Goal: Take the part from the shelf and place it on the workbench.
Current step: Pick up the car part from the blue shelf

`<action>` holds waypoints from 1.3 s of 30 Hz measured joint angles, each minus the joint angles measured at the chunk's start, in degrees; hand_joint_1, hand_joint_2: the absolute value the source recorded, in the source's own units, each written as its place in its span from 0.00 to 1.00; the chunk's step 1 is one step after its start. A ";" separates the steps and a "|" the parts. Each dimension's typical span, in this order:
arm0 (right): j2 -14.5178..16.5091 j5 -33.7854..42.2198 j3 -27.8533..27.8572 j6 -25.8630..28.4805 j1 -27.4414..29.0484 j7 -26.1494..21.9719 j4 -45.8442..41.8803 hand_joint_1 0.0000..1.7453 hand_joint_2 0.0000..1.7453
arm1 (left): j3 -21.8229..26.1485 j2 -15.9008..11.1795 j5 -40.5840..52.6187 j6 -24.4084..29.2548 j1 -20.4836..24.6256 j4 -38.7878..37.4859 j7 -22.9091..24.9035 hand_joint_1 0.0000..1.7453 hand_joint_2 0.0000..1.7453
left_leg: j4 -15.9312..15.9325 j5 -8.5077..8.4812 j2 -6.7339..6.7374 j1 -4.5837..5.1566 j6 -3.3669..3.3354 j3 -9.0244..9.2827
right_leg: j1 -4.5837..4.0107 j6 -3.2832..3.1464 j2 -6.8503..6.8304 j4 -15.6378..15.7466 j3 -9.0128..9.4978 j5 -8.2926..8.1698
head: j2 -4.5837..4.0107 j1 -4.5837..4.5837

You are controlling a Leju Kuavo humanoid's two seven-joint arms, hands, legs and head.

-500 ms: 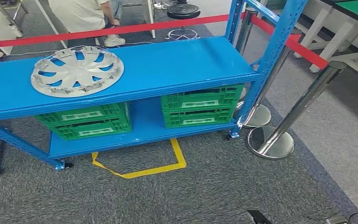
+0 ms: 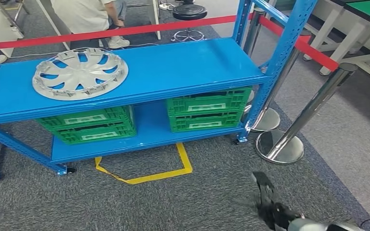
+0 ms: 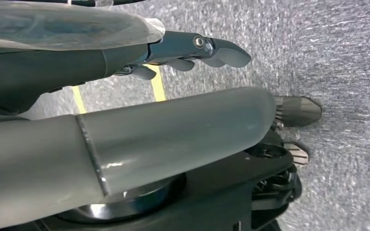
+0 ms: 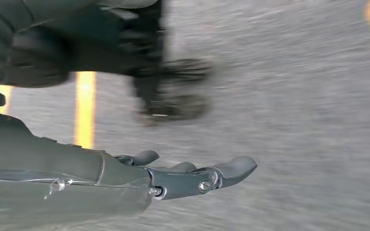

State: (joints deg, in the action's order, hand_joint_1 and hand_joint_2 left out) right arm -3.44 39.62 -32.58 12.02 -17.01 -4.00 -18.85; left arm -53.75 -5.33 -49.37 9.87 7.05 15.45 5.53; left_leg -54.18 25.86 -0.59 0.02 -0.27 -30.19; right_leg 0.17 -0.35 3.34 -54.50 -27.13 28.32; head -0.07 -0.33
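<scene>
Still on the shelf: silver wheel cover untouched, both hands empty

Up on the top board of the blue metal shelf [image 2: 173,67], toward its left end, lies the part [image 2: 80,73]: a round silver wheel cover of moulded plastic, its curved spokes cut through so the blue board shows between them. It lies flat and nothing touches it.

Under that board, on the lower one, stand two stacks of green ribbed plastic crates [image 2: 207,109], one left and one right, each crate with a pale label on its front. Yellow tape [image 2: 147,169] marks an angled outline on the grey, short-piled carpet just in front of the shelf.

The right hand [image 2: 275,206] enters low at the right of the head view, dark and blurred, over the carpet and well apart from the shelf. Its wrist view shows the fingers [image 4: 221,173] stretched out straight and apart, holding nothing. The left hand [image 3: 188,48] likewise has its dark fingers extended over the carpet, with the thick grey thumb [image 3: 173,130] alongside, and grips nothing.

To the right of the shelf stand polished chrome posts [image 2: 313,106] on round bases, carrying a red belt [image 2: 106,32] that runs behind the shelf. Beyond the belt a person [image 2: 89,17] sits beside a black stool [image 2: 190,11].
</scene>
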 joint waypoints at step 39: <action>-1.09 -31.89 0.74 0.67 -4.65 -11.48 -48.54 0.00 0.00 | -11.51 -1.12 -8.20 1.03 2.13 -2.09 -1.34 0.00 0.00 | 0.01 -0.08 -0.05 -0.01 0.03 -0.04 | -0.02 -0.05 -0.07 -0.02 -0.06 -0.04 | 0.00 -0.01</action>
State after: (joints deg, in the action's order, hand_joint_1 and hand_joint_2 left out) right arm -4.52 7.73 -31.83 12.68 -21.65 -15.48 -67.39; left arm -65.26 -6.45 -57.57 10.90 9.18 13.37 4.19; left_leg -54.17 25.78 -0.64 0.01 -0.24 -30.23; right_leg 0.15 -0.40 3.27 -54.52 -27.19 28.29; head -0.07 -0.33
